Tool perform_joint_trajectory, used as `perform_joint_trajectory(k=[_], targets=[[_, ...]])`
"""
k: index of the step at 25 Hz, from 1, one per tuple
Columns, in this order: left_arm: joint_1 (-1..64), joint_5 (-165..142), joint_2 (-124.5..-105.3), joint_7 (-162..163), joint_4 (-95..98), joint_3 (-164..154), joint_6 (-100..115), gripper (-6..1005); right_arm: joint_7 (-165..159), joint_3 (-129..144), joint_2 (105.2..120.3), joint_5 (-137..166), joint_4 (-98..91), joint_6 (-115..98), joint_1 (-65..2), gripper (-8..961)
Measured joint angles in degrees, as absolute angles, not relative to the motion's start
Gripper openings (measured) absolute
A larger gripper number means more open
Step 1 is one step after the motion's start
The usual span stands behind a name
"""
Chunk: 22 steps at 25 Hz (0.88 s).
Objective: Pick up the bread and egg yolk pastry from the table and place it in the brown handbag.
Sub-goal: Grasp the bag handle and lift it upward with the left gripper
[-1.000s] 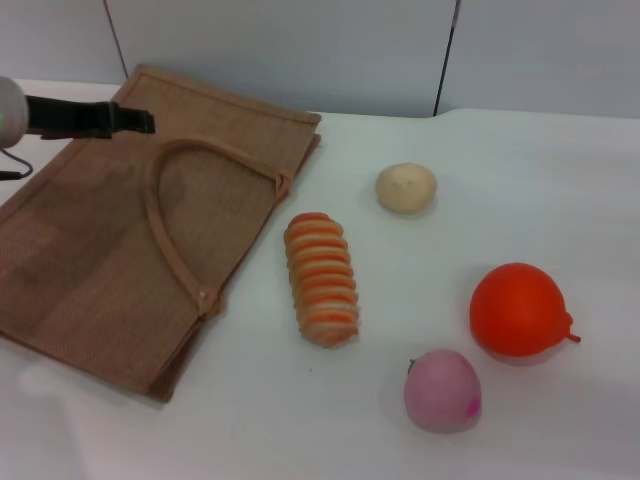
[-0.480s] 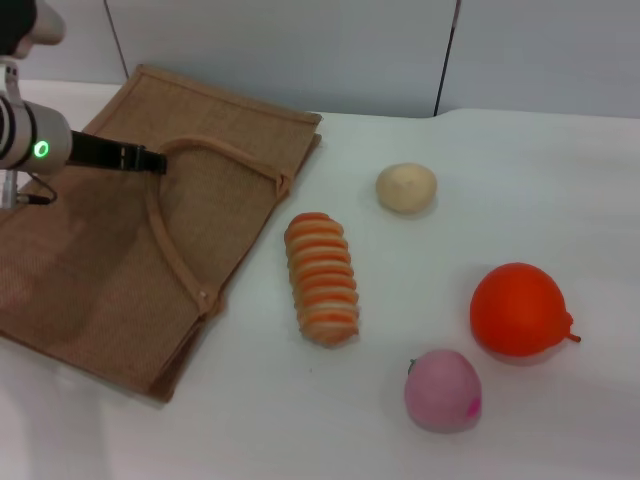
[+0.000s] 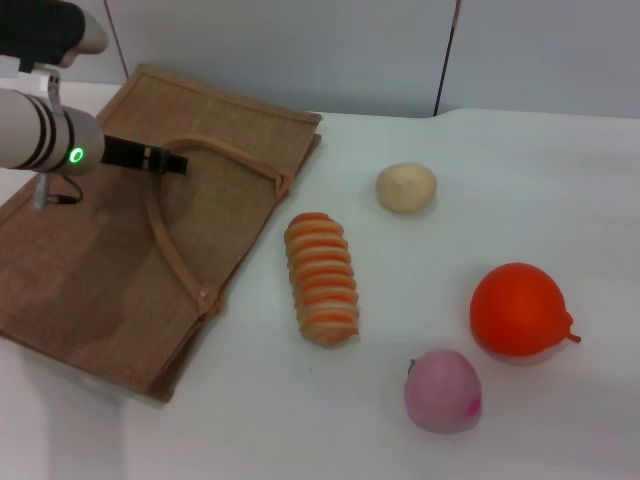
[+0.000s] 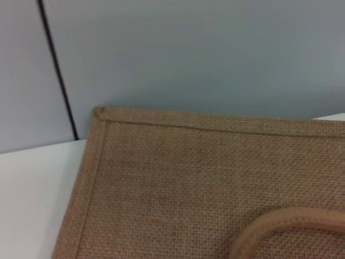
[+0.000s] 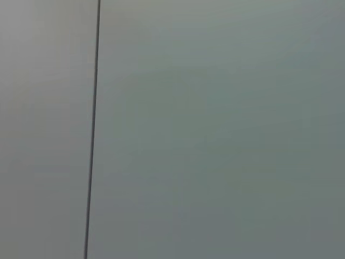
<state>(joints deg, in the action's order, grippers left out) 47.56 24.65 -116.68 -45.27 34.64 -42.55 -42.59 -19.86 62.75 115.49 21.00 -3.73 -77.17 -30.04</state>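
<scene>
The brown handbag [image 3: 110,250] lies flat on the table at the left, its loop handle [image 3: 170,250] on top; the left wrist view shows its far corner [image 4: 161,178] and part of the handle [image 4: 285,226]. The striped orange and cream bread [image 3: 321,278] lies just right of the bag. The pale egg yolk pastry [image 3: 406,187] sits behind it to the right. My left gripper [image 3: 172,161] is above the bag near the handle's top, pointing right. My right gripper is out of view.
A smooth orange round fruit [image 3: 520,309] and a pink peach-like ball [image 3: 443,389] lie at the front right on the white table [image 3: 480,150]. A grey panelled wall [image 3: 300,50] stands behind the table. The right wrist view shows only wall.
My left arm has come further into view and moved to the right and slightly down over the bag, towards the handle. The food items have not moved.
</scene>
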Motion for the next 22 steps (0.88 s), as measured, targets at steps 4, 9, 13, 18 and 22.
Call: perform_joint_trajectory(k=[4, 9, 13, 18, 22], targets=[[47.68, 24.79, -116.69, -45.28, 32.97, -43.34, -40.93, 652, -19.86, 62.75, 115.49, 21.05, -3.77, -77.17, -30.15, 847], [47.99, 24.38, -116.61, -45.41, 31.32, -43.4, -39.65, 646, -19.88, 62.75, 115.49, 21.02, -3.78, -77.17, -30.13, 846], [48.04, 24.31, -116.6, -45.44, 31.17, -43.44, -39.3, 641, -20.0, 62.75, 115.49, 21.0, -3.78, -77.17, -30.1, 846], [48.07, 24.28, -116.61, -45.22, 31.13, -44.12, -39.23, 626, -20.0, 62.75, 115.49, 21.0, -3.78, -77.17, -30.07, 846], [48.08, 24.45, -116.64, -45.3, 31.12, -44.17, -39.13, 397, -19.93, 62.75, 115.48, 21.0, -3.78, -77.17, -29.97, 845]])
